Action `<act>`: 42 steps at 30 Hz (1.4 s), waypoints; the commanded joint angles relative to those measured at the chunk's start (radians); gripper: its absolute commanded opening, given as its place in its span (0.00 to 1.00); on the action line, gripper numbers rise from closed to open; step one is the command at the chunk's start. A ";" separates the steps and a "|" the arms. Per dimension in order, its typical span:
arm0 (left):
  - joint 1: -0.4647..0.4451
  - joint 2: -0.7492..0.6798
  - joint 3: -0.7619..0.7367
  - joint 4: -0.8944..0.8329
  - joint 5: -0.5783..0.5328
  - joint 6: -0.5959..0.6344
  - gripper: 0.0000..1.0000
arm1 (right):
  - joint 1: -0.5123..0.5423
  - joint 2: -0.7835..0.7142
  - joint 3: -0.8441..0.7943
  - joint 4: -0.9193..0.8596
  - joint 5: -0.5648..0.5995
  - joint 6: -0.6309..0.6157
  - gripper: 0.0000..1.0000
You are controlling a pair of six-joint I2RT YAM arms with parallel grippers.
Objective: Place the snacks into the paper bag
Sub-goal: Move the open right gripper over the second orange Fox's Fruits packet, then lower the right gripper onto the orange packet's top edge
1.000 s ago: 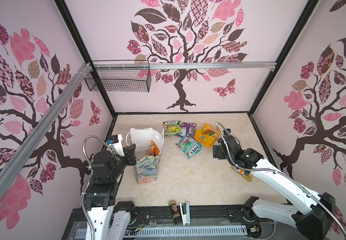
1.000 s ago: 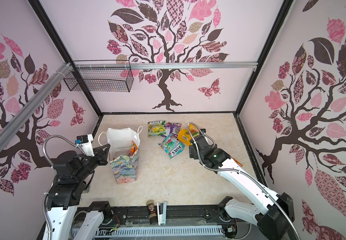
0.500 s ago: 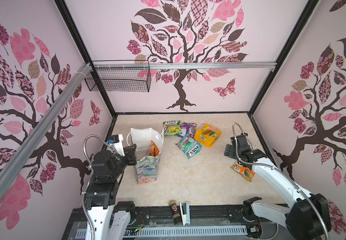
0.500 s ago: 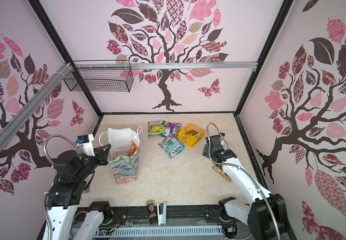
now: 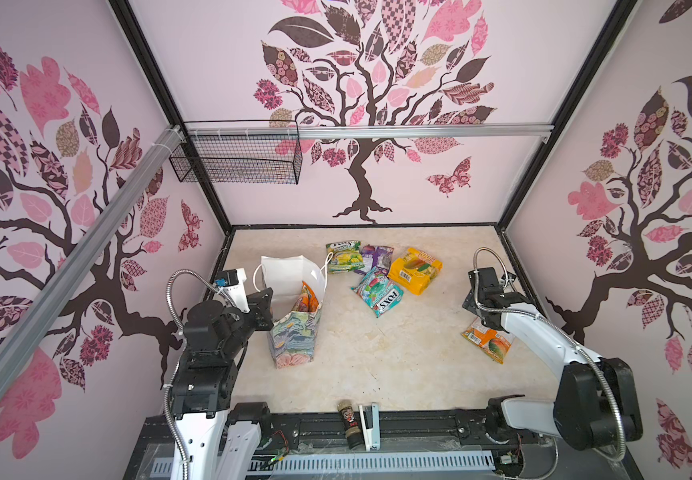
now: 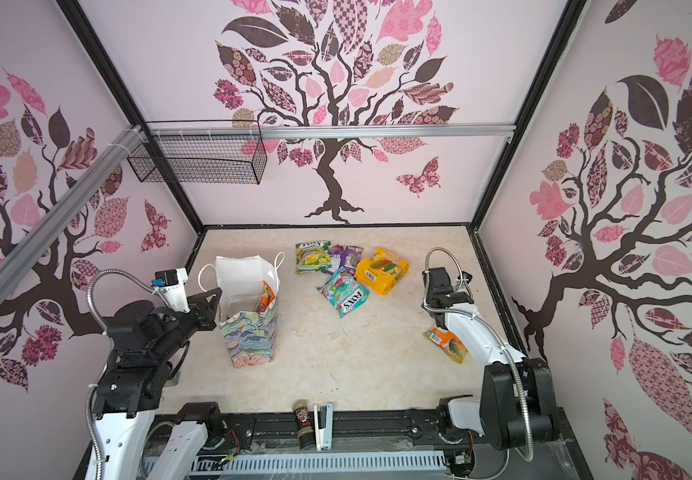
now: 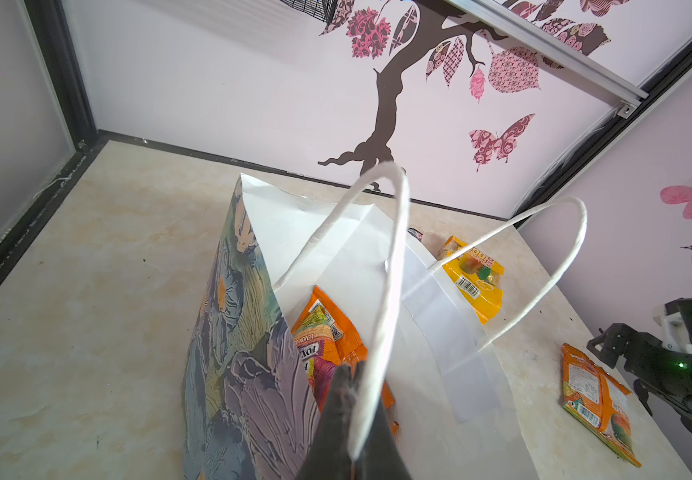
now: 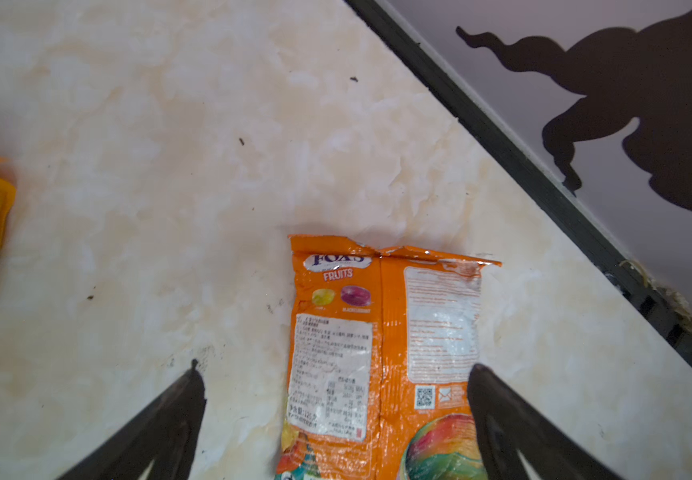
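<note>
The floral paper bag point(image 5: 294, 336) point(image 6: 248, 336) stands open at the left with orange packets point(image 7: 327, 332) inside. My left gripper point(image 7: 350, 370) point(image 5: 267, 297) is shut on its near white cord handle point(image 7: 381, 291). In the middle lie green-yellow point(image 5: 344, 257), purple point(image 5: 375, 257), yellow point(image 5: 415, 270) and teal point(image 5: 377, 291) snacks. An orange FOX'S packet point(image 8: 381, 332) point(image 5: 487, 340) point(image 6: 448, 343) lies flat by the right wall. My right gripper point(image 8: 334, 368) point(image 5: 481, 318) hangs open just above it, one finger on each side, touching nothing.
A black wire basket point(image 5: 236, 162) hangs on the back rail. A dark spice jar point(image 5: 346, 419) and a white stapler point(image 5: 369, 426) sit at the front edge. The black floor frame point(image 8: 502, 141) and right wall run close beside the orange packet.
My right arm has swung from beside the middle packets to the right and nearer the front, ending over the orange packet. The left arm and the bag have not moved.
</note>
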 commanded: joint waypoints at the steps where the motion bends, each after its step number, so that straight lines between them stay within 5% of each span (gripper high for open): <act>1: 0.007 0.003 0.001 0.027 0.013 0.005 0.00 | -0.064 0.009 0.037 0.019 0.040 0.049 1.00; 14: 0.008 0.007 0.000 0.038 0.032 0.000 0.00 | -0.239 0.100 0.035 0.070 -0.033 0.174 1.00; 21: 0.009 0.000 -0.001 0.034 0.024 0.001 0.00 | -0.241 0.153 0.030 0.083 -0.055 0.166 1.00; 30: 0.010 0.006 -0.006 0.041 0.035 -0.004 0.00 | -0.240 0.051 -0.087 0.218 -0.292 0.102 1.00; 42: 0.011 0.002 -0.001 0.027 0.014 0.005 0.00 | -0.239 0.069 -0.122 0.225 -0.437 0.071 1.00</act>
